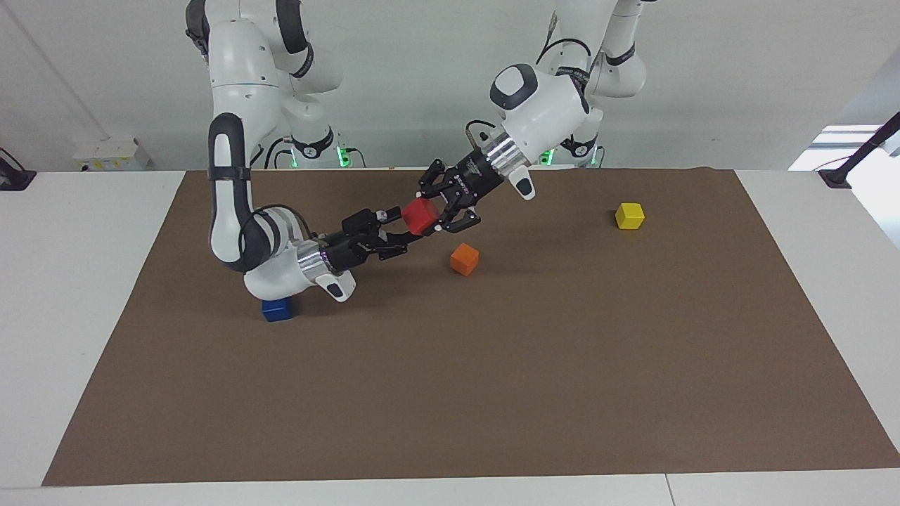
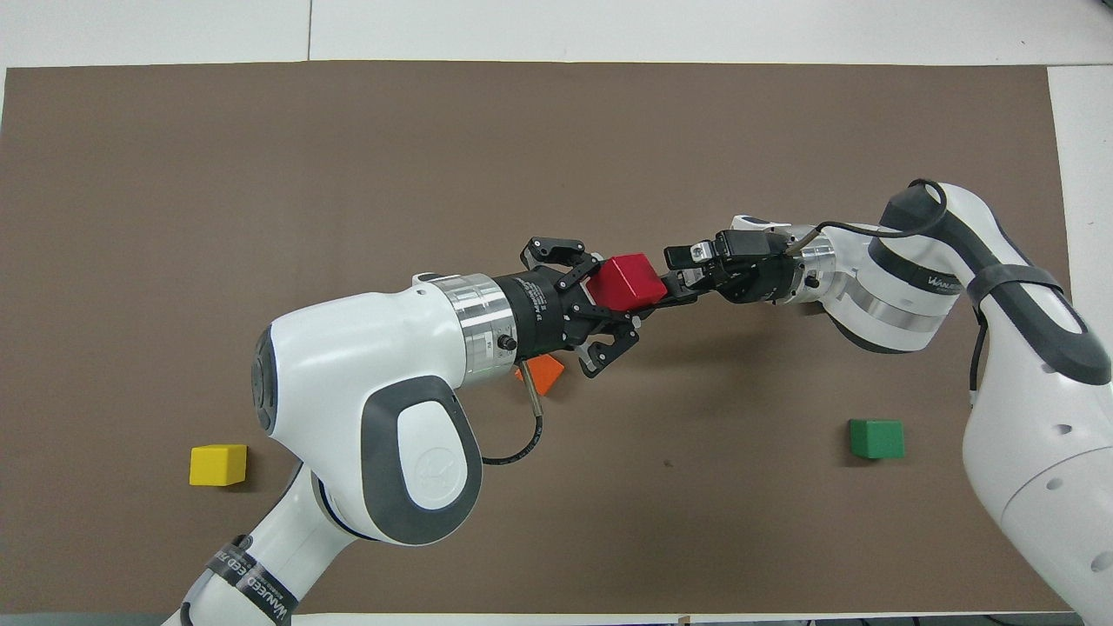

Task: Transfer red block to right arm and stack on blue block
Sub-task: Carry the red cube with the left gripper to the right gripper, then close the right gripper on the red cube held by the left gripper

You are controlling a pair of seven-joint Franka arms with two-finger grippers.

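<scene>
The red block (image 1: 420,215) (image 2: 628,283) hangs in the air over the brown mat, between the two grippers. My left gripper is shut on it from the left arm's end of the table. My right gripper (image 2: 609,303) is around the block's other side with its jaws spread wide open, clear of the block. The blue block (image 1: 278,309) lies on the mat under my right arm's wrist, half covered by it. In the overhead view the right arm hides it.
An orange block (image 1: 464,259) (image 2: 541,374) lies on the mat just below the handover point. A yellow block (image 1: 629,216) (image 2: 218,464) lies toward the left arm's end. A green block (image 2: 876,438) lies beside the right arm. The brown mat (image 1: 492,386) covers the table.
</scene>
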